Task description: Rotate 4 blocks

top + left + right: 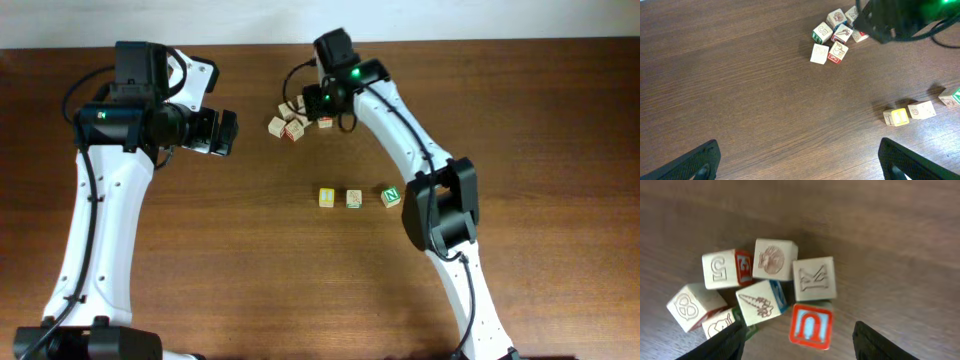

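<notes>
Right hand (798,334) hangs open over the red U block (811,325), gripping nothing; left hand (799,162) gapes wide, empty, above the desk (740,100).

Left arm (92,235) and right arm (400,130) white-shelled, rounded links, black joint housings (445,215), thin black cables (68,98) looped along both, small green light (353,72) at right wrist, fingers (695,162) matte black
</notes>
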You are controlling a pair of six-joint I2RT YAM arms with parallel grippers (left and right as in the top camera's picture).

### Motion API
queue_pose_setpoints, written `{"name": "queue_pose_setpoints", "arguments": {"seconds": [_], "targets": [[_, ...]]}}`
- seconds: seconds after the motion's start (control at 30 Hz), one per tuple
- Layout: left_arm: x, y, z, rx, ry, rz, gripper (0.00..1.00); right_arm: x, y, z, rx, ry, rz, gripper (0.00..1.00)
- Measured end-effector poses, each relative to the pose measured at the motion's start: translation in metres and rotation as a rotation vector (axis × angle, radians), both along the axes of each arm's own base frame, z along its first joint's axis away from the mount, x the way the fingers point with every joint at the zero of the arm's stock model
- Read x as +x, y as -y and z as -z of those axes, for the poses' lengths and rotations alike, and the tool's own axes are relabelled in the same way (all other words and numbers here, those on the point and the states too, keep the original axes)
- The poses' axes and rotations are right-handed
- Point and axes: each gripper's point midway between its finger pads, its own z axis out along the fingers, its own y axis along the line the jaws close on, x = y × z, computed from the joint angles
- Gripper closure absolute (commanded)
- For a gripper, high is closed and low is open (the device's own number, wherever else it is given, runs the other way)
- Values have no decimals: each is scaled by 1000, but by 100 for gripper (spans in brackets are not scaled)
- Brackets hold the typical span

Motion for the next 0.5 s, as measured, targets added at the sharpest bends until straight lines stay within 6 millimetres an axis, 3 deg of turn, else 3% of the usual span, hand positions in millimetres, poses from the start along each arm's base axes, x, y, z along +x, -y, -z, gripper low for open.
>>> {"name": "queue_pose_setpoints", "arguments": {"seconds": [0.07, 0.23, 0.4, 0.5], "targets": [[0, 0, 0, 0, 0, 0, 1, 0, 3, 10, -23, -1, 13, 43], [0, 0, 0, 0, 0, 0, 1, 5, 6, 23, -36, 2, 32, 53], [0, 0, 0, 0, 0, 0, 1, 3, 8, 41, -49, -25, 39, 77], [0, 0, 0, 0, 0, 0, 1, -8, 12, 42, -59, -73, 49, 79]]}}
